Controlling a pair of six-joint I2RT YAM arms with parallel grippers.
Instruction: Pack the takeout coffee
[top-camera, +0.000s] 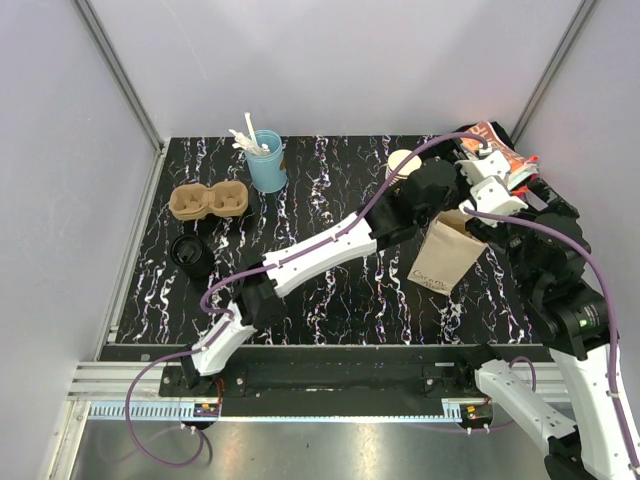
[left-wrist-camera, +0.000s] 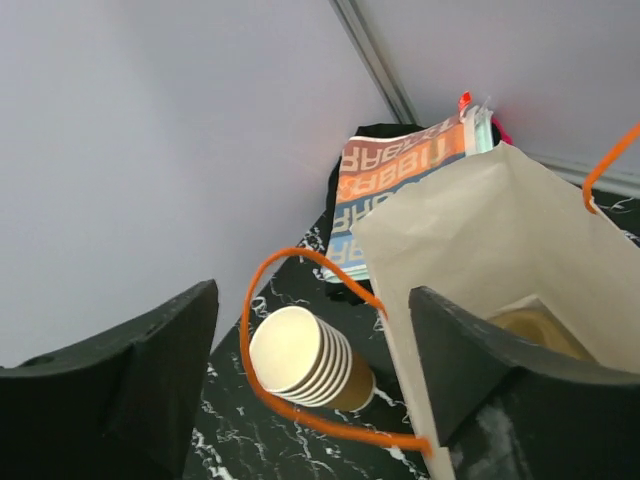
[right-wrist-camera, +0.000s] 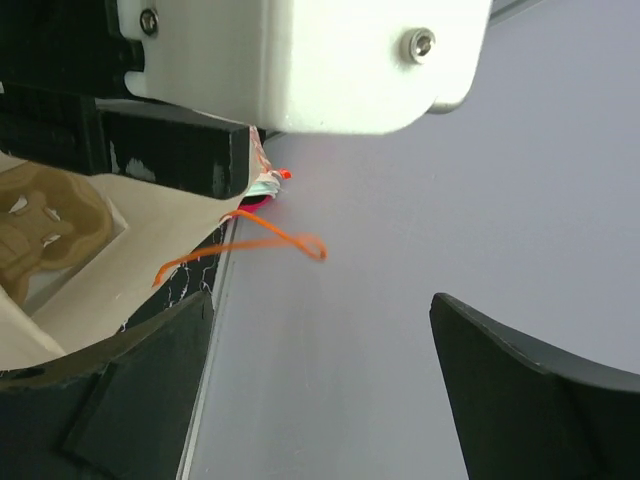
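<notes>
The left arm (top-camera: 320, 250) and the right arm (top-camera: 515, 398) were built alike, with white box-like links between black rounded joints. A thin purple cable (top-camera: 207, 296) ran along each arm in loose loops. In the left wrist view the fingers (left-wrist-camera: 120, 390) were matt black and wedge-shaped, and those in the right wrist view matched them. Above these sat a smooth white housing (right-wrist-camera: 300, 60) with rounded corners, a black block beneath it and two silver screws (right-wrist-camera: 422, 43)
</notes>
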